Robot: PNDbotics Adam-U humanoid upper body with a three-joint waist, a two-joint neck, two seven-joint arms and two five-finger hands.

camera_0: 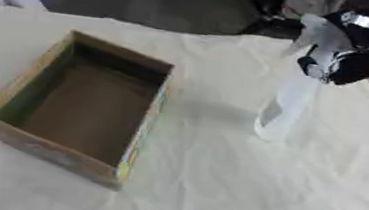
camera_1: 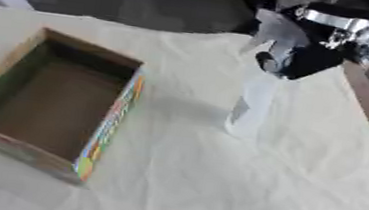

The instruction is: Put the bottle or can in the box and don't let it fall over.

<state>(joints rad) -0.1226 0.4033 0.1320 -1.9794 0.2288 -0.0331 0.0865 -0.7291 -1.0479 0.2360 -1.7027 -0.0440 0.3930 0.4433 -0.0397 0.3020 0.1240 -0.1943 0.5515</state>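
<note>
One clear plastic bottle [camera_0: 287, 102], tall and slim, tilted, top leaning far and right, base toward the near left, over the cream tablecloth [camera_0: 212, 191] right of centre; whether the base touches the cloth cannot be told. Held near the upper end by the right hand [camera_0: 352, 57], dark fingers curled round the neck and shoulder. Probably light, thin-walled and a little springy, smooth enough to slip; top-heavy for tipping, given the narrow base. Better hold judged lower, around the mid-body, for steadier setting down upright. One cardboard box [camera_0: 9, 128], open-topped and empty, on the left, well apart from the bottle, coloured print along its right wall. One hand in view only; left hand not seen. No can visible.
</note>
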